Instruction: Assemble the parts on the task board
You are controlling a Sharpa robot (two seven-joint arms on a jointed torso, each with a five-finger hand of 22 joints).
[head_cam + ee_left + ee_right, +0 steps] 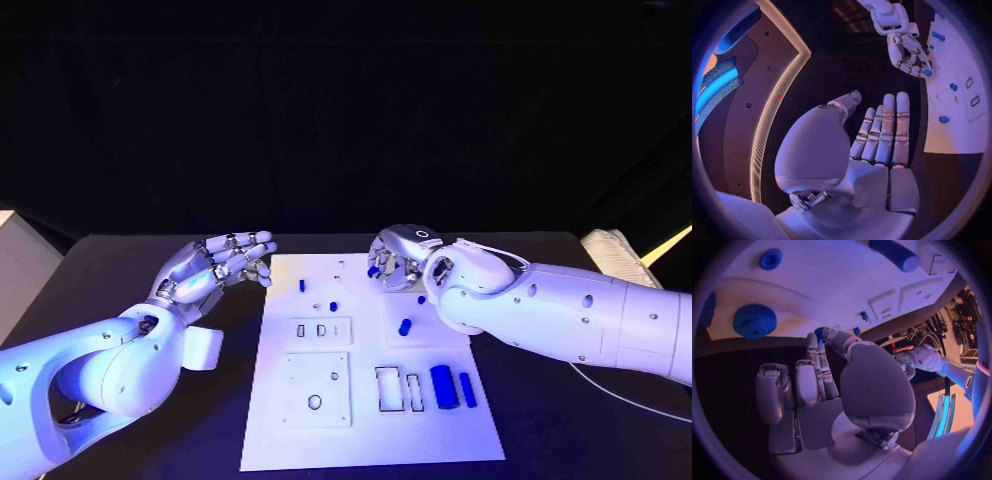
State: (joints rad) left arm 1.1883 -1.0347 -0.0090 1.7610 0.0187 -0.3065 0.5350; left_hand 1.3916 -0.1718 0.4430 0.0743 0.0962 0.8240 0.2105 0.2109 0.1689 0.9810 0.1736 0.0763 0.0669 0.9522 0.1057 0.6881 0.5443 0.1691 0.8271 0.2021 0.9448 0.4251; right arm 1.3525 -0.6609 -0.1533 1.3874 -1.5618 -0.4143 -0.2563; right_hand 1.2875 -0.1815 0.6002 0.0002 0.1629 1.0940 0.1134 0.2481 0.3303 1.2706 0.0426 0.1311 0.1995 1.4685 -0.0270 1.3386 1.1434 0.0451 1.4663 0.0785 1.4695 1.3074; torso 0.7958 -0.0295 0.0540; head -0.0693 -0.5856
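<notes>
The board point(368, 400) is the landmark here, a white plate lying in the middle of the black tabletop point(130, 270). It has raised blocks with slots cut into them: one block near its middle with two small slots point(310, 330), one below that with an oval hole point(315, 401), and open rectangular pockets point(388, 388) toward its near right corner. Just right of those pockets lie two blue bars point(444, 386), side by side. A small blue peg point(405, 326) lies near the board's centre right, with two tinier blue bits point(333, 306) further up.

The right hand point(404, 260) is over the board's far right part, fingers point(817, 365) curled, and it pinches a small blue part point(819, 333) at the fingertips, just above the board surface. The wrist view also shows a blue gear point(754, 320) and a small round knob point(770, 258) on the board near it.

The left hand point(216, 268) sits off the board's far left edge, over the tabletop, fingers point(889, 125) loosely straight and apart, holding nothing.
</notes>
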